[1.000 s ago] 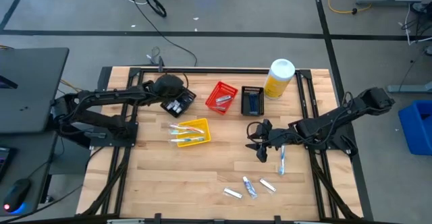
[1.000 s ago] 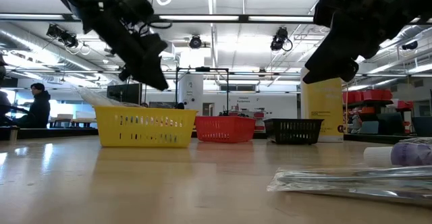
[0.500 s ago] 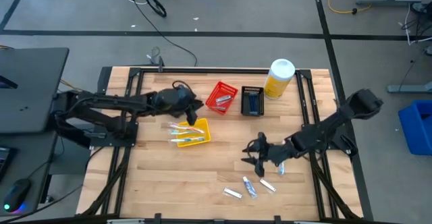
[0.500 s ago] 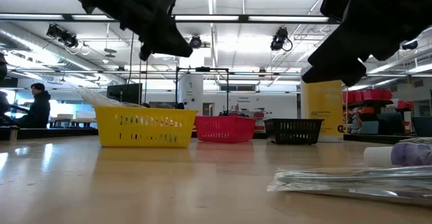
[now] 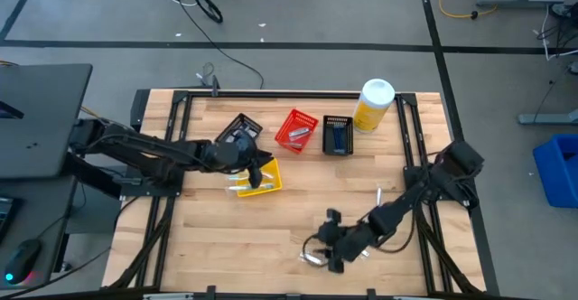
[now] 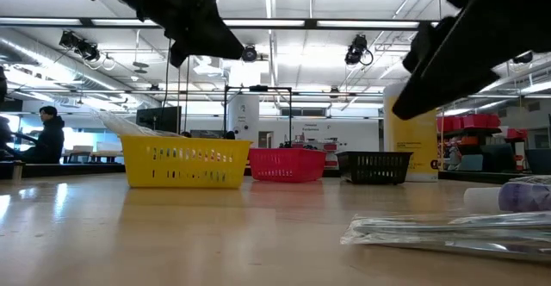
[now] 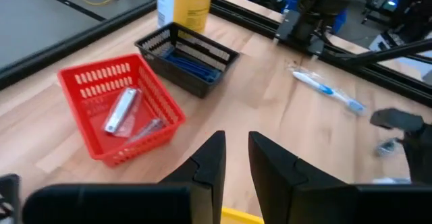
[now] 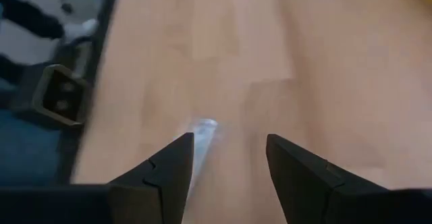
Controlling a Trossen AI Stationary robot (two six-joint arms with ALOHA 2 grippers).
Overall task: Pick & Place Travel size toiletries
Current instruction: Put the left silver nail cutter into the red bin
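Note:
My right gripper (image 5: pixel 323 244) stands open low over the near part of the table, among loose toiletries. A small white tube (image 8: pixel 201 131) lies on the wood just ahead of its fingers, untouched; another white tube's end (image 5: pixel 310 258) shows beside the gripper. A toothbrush (image 7: pixel 327 89) lies on the table farther right. My left gripper (image 5: pixel 264 166) hovers over the yellow basket (image 5: pixel 269 184), its fingers (image 7: pixel 236 137) a narrow gap apart with nothing between them. Toothbrushes (image 5: pixel 239 185) lie in that basket.
The red basket (image 5: pixel 296 130) holds tubes and the black basket (image 5: pixel 338 135) holds dark blue razors, both at the far side. A big yellow bottle (image 5: pixel 373 104) stands far right. A wrapped toothbrush (image 6: pixel 448 230) lies close to the low camera. Bare wood lies near left.
My right gripper has swung toward the table's near edge and to the left, sinking toward the loose tubes. My left gripper has moved from the far side by the red basket toward the right and near, and now hangs over the yellow basket.

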